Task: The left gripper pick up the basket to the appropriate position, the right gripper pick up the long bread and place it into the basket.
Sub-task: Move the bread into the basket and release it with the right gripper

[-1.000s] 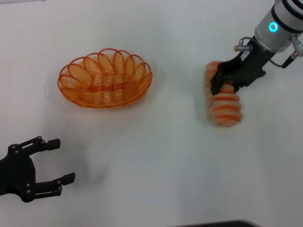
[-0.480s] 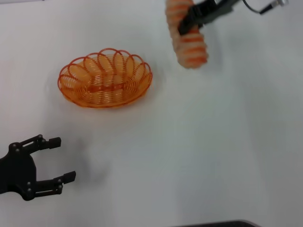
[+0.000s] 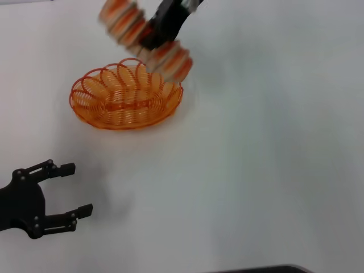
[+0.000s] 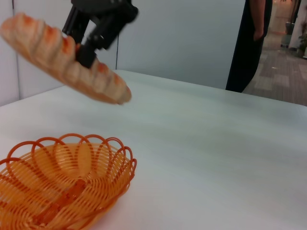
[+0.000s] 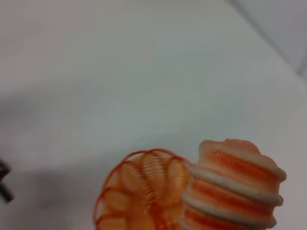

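Note:
The orange wire basket [image 3: 126, 95] stands on the white table, left of centre, with nothing in it. My right gripper [image 3: 154, 34] is shut on the long bread [image 3: 172, 59] around its middle and holds it in the air, tilted, over the basket's far rim. The left wrist view shows the bread [image 4: 62, 60] hanging from the right gripper [image 4: 88, 48] above and behind the basket [image 4: 62, 184]. In the right wrist view one end of the bread [image 5: 232, 189] fills the foreground beside the basket [image 5: 139, 189] below. My left gripper [image 3: 77, 189] rests open near the table's front left, well short of the basket.
The white table [image 3: 256, 159] spreads bare to the right and front of the basket. A grey partition wall [image 4: 182, 38] and a standing person [image 4: 254, 38] are beyond the table's far edge.
The right gripper has lifted the bread from the table's right side and carried it left to above the basket's far rim. The basket and the left gripper have stayed put.

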Controlling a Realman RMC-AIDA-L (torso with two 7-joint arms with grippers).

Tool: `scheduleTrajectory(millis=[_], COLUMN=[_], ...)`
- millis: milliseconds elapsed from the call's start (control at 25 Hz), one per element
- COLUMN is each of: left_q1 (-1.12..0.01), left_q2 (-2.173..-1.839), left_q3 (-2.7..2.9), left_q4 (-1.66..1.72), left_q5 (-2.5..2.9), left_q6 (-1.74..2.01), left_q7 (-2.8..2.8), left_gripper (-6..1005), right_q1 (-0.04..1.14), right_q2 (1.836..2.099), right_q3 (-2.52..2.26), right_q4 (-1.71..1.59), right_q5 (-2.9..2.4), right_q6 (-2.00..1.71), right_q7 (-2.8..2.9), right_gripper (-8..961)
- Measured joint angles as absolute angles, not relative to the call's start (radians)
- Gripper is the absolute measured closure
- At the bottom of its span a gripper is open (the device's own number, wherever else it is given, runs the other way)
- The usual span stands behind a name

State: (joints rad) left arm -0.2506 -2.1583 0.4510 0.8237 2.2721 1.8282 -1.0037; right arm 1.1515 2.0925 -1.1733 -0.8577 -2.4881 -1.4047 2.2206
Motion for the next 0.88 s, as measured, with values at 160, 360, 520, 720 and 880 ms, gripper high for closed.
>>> scheduleTrajectory(millis=[160, 360, 520, 720, 880], left_q1=[-0.258, -0.267, -0.278, -0.288, -0.293], left_q2=[-2.158, -2.158, -2.158, -2.157, -2.155], left_q3=[0.449, 0.431, 0.422, 0.422, 0.422], left_q4=[0.821, 0.811, 0.803, 0.800, 0.799], left_q5=[2.270, 2.269, 2.269, 2.269, 2.269], left_q6=[1.830, 1.832, 1.838, 1.838, 1.833], left_q7=[-1.015, -1.019, -1.027, -1.034, -1.040], left_gripper=[123, 123, 122, 122, 123], right_q1=[1.164, 1.166, 1.164, 1.177, 1.177], right_q2=[2.098, 2.102, 2.104, 2.107, 2.107], right_q3=[-1.324, -1.471, -1.525, -1.550, -1.576], right_q4=[-0.859, -0.860, -0.861, -0.858, -0.856], right_q5=[-2.450, -2.447, -2.445, -2.444, -2.443], right_q6=[-1.385, -1.321, -1.261, -1.235, -1.217], right_q7=[2.185, 2.175, 2.158, 2.166, 2.165], right_gripper=[603, 642, 710, 742, 748])
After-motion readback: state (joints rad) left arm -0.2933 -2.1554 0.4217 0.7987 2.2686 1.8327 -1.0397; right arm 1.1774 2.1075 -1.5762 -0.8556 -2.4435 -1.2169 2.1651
